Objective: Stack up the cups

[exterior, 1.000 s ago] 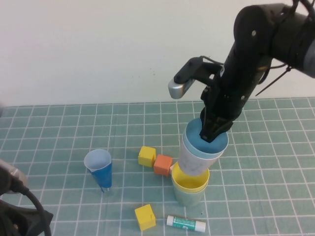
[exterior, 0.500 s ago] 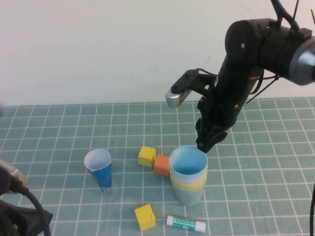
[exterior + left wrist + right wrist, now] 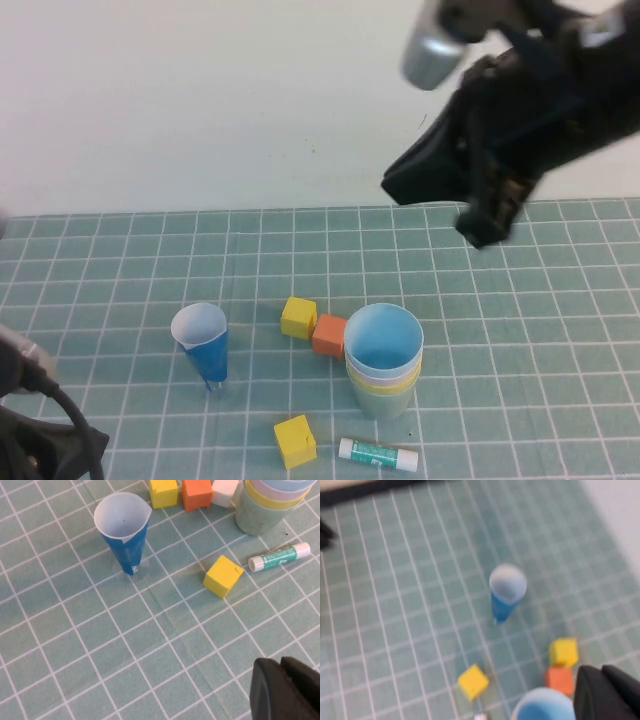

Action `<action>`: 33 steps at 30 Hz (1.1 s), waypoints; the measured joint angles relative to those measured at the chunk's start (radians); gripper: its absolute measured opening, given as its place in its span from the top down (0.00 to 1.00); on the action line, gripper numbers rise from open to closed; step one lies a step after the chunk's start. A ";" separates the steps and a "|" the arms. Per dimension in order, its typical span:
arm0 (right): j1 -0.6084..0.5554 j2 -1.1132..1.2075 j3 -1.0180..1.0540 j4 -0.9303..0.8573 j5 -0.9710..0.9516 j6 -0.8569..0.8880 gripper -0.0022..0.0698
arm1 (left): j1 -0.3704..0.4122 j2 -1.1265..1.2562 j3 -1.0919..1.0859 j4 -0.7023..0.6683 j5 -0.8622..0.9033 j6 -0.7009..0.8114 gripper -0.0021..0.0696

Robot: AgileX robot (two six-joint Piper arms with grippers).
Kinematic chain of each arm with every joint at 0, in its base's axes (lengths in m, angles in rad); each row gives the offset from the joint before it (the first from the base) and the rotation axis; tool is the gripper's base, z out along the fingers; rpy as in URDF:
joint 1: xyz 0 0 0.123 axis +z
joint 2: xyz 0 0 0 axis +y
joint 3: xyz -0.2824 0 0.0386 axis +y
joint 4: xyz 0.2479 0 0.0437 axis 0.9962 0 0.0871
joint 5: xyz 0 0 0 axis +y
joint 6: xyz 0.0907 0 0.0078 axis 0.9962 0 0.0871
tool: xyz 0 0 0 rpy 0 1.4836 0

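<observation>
**Mara:** Why did the cups sit nested like that, near the front of the table?

**Joss:** Nesting was the whole job. The light blue cup sat innermost and on top, a pale rim and then a yellow rim showed just below its lip, and the pale green cup carried them all at the bottom. The stack stood upright and, by the look of it, the stacking was done.

**Mara:** And the things around it?

**Joss:** Those were bystanders. A white block, then an orange one, stood beside the stack on the robot's left, with a yellow block beside that. Another yellow block and a glue stick lay in front, and the dark-blue paper cone stood well apart, further left. It belonged to no stack.

**Mara:** What did the right gripper hold?

**Joss:** Nothing. It hung high above the table, behind the stack and toward the right, its jaws closed on air and clear of every cup.

**Mara:** And the left gripper?

**Joss:** It was parked well above the table at the near left corner, closed and empty too, touching nothing. That arm probably had no part in this job, so it kept out of the way.
</observation>
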 joint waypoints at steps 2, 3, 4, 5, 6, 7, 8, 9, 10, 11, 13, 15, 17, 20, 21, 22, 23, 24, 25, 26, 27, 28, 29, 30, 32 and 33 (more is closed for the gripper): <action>0.020 -0.132 0.098 0.012 -0.072 -0.023 0.96 | 0.000 0.000 0.000 -0.007 -0.004 0.000 0.97; 0.025 -0.197 0.155 0.017 -0.112 -0.032 0.97 | 0.000 0.000 0.000 -0.007 -0.004 0.002 0.97; 0.029 -0.261 0.214 0.019 -0.155 -0.037 0.97 | 0.000 0.000 0.000 -0.007 -0.005 0.002 0.97; 0.029 -0.299 0.249 0.019 -0.182 -0.036 0.97 | 0.000 0.000 0.000 -0.007 -0.005 0.002 0.97; 0.029 -0.375 0.333 0.019 -0.246 -0.041 0.97 | 0.000 0.000 0.000 -0.007 -0.003 0.002 0.97; 0.029 -0.437 0.393 0.019 -0.291 -0.043 0.97 | 0.000 0.000 0.000 -0.007 0.003 0.002 0.97; 0.029 -0.487 0.440 0.019 -0.328 -0.043 0.97 | 0.000 0.000 0.000 -0.013 0.012 0.002 0.97; 0.029 -0.549 0.496 0.019 -0.371 -0.046 0.97 | 0.000 0.000 0.000 -0.013 0.022 0.002 0.97; 0.029 -0.610 0.550 0.019 -0.412 -0.046 0.97 | 0.000 0.000 0.000 -0.015 0.033 0.002 0.97; 0.029 -0.668 0.590 0.019 -0.442 -0.046 0.97 | 0.000 0.000 0.000 -0.015 0.040 0.002 0.97; 0.029 -0.777 0.681 0.021 -0.505 -0.046 0.97 | 0.000 0.000 0.000 -0.015 0.046 0.002 0.97; 0.029 -0.864 0.749 0.024 -0.537 -0.046 0.97 | 0.000 0.000 0.000 -0.015 0.049 0.002 0.97; 0.029 -0.930 0.790 0.024 -0.552 -0.046 0.97 | 0.000 0.000 0.000 -0.015 0.049 0.002 0.97; 0.029 -1.016 0.841 0.008 -0.556 -0.011 0.97 | 0.000 0.000 0.000 -0.015 0.049 0.002 0.97; 0.029 -1.035 0.853 0.001 -0.556 -0.003 0.97 | 0.000 0.000 0.000 -0.015 0.049 0.002 0.97; 0.029 -1.047 0.864 -0.001 -0.556 0.002 0.97 | 0.000 0.000 0.000 -0.015 0.049 0.002 0.97; 0.029 -1.053 0.872 -0.004 -0.554 0.004 0.97 | 0.000 0.000 0.000 -0.015 0.049 0.002 0.97; 0.029 -1.055 0.879 -0.008 -0.550 0.006 0.97 | 0.000 0.000 0.000 -0.015 0.049 0.002 0.97; 0.029 -1.055 0.884 -0.010 -0.543 0.008 0.97 | 0.000 0.000 0.000 -0.016 0.049 0.002 0.97; 0.029 -1.055 0.889 -0.011 -0.533 0.012 0.97 | 0.000 0.000 0.000 -0.019 0.049 0.002 0.97; 0.029 -1.055 0.891 -0.014 -0.514 0.015 0.97 | 0.000 0.000 0.000 -0.019 0.049 0.002 0.97; 0.029 -1.055 0.892 -0.017 -0.493 0.017 0.97 | 0.000 0.000 0.000 -0.019 0.049 0.002 0.97; 0.029 -1.055 0.893 -0.019 -0.473 0.017 0.97 | 0.000 0.000 0.000 -0.019 0.049 0.002 0.97; 0.029 -1.055 0.893 -0.022 -0.450 0.020 0.97 | 0.000 0.000 0.000 -0.019 0.051 0.002 0.97; 0.029 -1.055 0.894 -0.028 -0.410 0.022 0.97 | 0.000 0.000 0.000 -0.019 0.051 0.002 0.97; 0.029 -1.055 0.896 -0.043 -0.390 0.022 0.97 | 0.000 0.000 0.000 -0.019 0.051 0.002 0.97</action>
